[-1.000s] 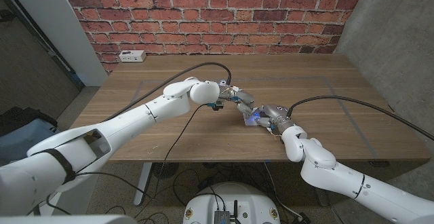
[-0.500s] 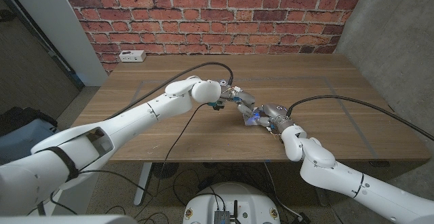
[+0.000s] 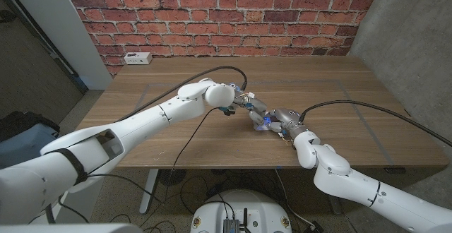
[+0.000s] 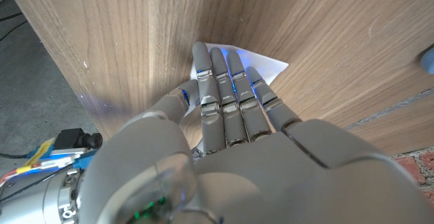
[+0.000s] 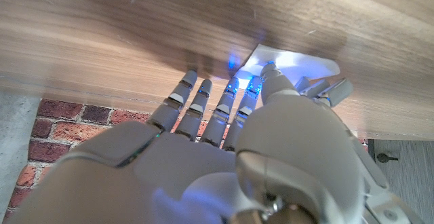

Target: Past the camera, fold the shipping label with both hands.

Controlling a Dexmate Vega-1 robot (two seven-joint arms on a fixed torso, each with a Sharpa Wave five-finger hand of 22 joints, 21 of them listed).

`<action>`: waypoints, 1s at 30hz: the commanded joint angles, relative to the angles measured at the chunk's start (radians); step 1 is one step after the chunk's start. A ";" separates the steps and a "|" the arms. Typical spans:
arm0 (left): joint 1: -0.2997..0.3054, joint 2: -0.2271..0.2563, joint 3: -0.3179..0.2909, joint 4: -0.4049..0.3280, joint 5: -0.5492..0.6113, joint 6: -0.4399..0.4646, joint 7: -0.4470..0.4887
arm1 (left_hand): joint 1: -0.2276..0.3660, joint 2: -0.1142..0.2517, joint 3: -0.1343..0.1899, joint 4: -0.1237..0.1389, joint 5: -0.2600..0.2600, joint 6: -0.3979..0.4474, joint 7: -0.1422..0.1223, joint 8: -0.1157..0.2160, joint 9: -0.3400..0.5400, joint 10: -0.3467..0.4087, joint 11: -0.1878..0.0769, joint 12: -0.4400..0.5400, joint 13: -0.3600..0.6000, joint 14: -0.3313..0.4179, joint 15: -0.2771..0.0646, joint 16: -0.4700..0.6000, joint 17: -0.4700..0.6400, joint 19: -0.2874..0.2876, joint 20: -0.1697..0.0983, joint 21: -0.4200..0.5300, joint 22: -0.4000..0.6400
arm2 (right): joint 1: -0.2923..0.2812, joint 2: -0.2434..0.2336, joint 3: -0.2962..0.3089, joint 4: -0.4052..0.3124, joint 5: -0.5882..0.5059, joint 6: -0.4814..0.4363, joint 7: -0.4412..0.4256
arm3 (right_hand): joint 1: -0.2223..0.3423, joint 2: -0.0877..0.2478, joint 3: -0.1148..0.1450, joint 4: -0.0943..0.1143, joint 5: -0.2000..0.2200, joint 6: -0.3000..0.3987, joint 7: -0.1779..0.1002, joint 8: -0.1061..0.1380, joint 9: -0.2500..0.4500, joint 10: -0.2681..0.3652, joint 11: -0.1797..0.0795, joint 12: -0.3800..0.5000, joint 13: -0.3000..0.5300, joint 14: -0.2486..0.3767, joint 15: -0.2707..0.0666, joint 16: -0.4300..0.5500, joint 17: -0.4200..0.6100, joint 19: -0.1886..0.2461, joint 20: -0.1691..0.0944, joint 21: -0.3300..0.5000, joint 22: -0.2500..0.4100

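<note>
The wooden surface carried a white shipping label near its middle and a white power strip at its far left corner.

Glossy white rounded shells cover both arms of the robot, the left arm entering from the lower left of the frame and the right arm from the lower right. A black band rings the left arm's upper segment, beside a recessed opening in the shell. Black cables loop to each wrist. Each robot hand, left and right, is grey metal with segmented fingers, lit by small blue lights.
</note>
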 commanded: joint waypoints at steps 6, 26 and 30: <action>-0.014 -0.020 0.049 0.005 0.032 0.067 -0.078 | -0.023 0.006 0.013 0.009 0.009 -0.011 -0.003 -0.007 0.009 -0.005 0.001 -0.005 0.007 -0.004 0.004 -0.022 -0.022 -0.007 0.000 0.001 -0.002 | -0.012 -0.008 0.009 -0.004 0.011 0.013 -0.014 | 0.004 0.004 -0.006 0.000 0.000 -0.005 0.000 0.005 0.003 -0.003 0.002 0.000 0.001 0.008 -0.121 0.003 0.003 0.003 0.001 0.002 0.004; 0.106 0.054 -0.110 -0.028 -0.162 -0.084 0.171 | -0.097 -0.006 -0.018 0.049 -0.013 -0.095 -0.019 -0.051 0.033 -0.076 0.000 -0.037 0.033 -0.067 0.025 -0.037 -0.008 -0.056 0.043 0.004 -0.002 | -0.014 -0.010 0.006 -0.011 0.003 0.009 -0.016 | 0.007 0.005 -0.008 -0.001 0.001 -0.005 0.002 0.005 0.003 -0.002 0.002 0.001 0.001 0.009 -0.121 0.004 0.003 0.004 0.001 0.002 0.004; 0.140 0.066 -0.156 -0.026 -0.227 -0.117 0.228 | -0.135 -0.018 -0.035 0.068 -0.025 -0.137 -0.028 -0.075 0.027 -0.106 0.000 -0.049 0.036 -0.102 0.034 -0.058 -0.010 -0.083 0.052 -0.001 -0.003 | -0.015 -0.011 0.007 -0.014 0.001 0.009 -0.017 | 0.007 0.006 -0.008 -0.001 0.001 -0.011 0.007 0.003 0.003 -0.010 0.007 -0.002 0.001 0.008 -0.121 0.004 0.004 0.005 0.001 0.002 0.004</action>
